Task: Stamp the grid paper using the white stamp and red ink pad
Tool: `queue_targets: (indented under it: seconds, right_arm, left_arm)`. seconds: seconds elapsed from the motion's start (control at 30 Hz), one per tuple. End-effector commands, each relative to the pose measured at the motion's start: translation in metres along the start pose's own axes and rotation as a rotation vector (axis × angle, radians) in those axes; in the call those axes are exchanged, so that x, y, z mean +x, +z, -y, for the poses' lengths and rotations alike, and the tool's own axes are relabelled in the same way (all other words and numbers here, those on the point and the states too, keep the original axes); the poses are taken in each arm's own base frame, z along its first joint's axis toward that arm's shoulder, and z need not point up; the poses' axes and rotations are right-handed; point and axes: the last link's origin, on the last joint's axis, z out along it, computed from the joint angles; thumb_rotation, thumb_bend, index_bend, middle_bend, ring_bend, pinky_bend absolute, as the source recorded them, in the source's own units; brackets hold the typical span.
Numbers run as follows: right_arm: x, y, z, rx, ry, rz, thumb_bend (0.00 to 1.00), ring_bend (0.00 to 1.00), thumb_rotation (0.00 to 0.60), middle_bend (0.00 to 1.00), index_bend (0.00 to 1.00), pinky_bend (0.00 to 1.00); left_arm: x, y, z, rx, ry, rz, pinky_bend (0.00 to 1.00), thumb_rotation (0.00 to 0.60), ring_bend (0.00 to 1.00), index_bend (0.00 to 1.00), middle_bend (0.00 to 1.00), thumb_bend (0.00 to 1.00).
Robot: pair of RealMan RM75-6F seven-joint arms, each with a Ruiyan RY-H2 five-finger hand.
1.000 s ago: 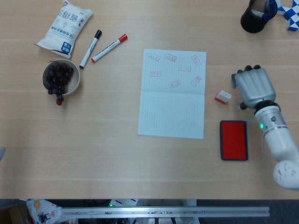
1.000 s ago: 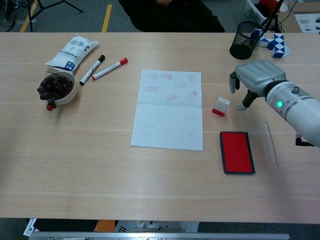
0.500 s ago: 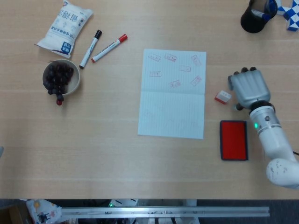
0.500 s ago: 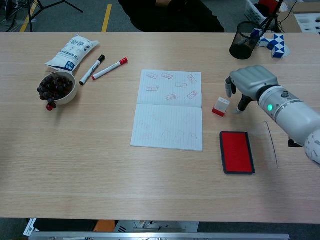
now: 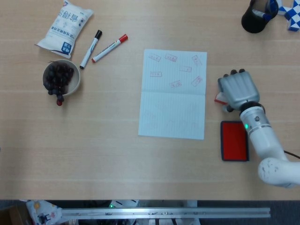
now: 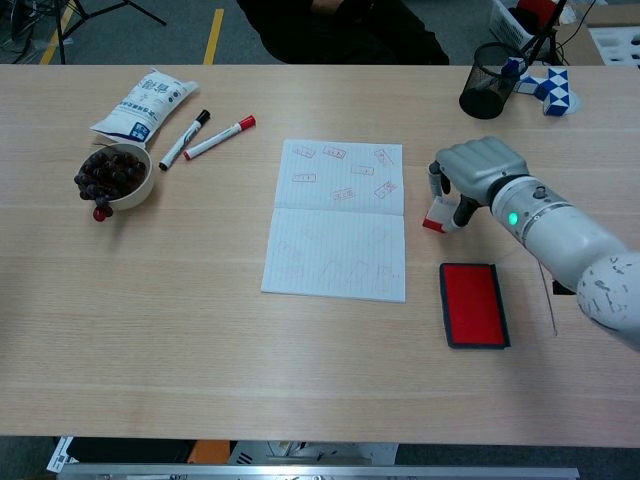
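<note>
Head view: my right hand (image 5: pixel 237 90) is lying knuckles-up over the white stamp (image 5: pixel 219 99), hiding all but a red-and-white sliver at its 9 o'clock; whether I am gripping it I cannot tell.
Head view, places: the red ink pad (image 5: pixel 234 140) is sitting at 6 o'clock of my hand, the grid paper (image 5: pixel 173 94) at 9 o'clock.
Chest view: my fingers (image 6: pixel 437 182) are curling down around the stamp (image 6: pixel 437 214), thumb beside it; actual contact is not showing.
</note>
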Motion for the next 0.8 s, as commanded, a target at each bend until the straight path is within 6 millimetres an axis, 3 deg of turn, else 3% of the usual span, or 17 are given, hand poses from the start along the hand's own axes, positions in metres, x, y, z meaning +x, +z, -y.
queue_targets:
  seconds: [0.03, 0.23, 0.8]
  right_arm:
    - [-0.0005, -0.0028, 0.0028, 0.012, -0.006, 0.004, 0.14, 0.27, 0.6, 0.42, 0.49, 0.29]
    - [-0.0043, -0.0097, 0.0016, 0.021, -0.013, 0.011, 0.14, 0.27, 0.6, 0.42, 0.49, 0.29]
    - [-0.0052, -0.0012, 0.0023, 0.013, -0.016, 0.001, 0.21, 0.27, 0.6, 0.42, 0.49, 0.29]
  left_arm:
    - [0.0002, -0.0004, 0.001, 0.003, 0.0, -0.001, 0.1, 0.6, 0.16, 0.15, 0.12, 0.17]
    - [-0.0004, -0.0007, 0.0026, 0.005, 0.001, 0.0, 0.1, 0.6, 0.16, 0.15, 0.12, 0.17]
    - [0.0015, -0.0015, 0.0063, 0.013, -0.003, -0.008, 0.1, 0.6, 0.16, 0.15, 0.12, 0.17]
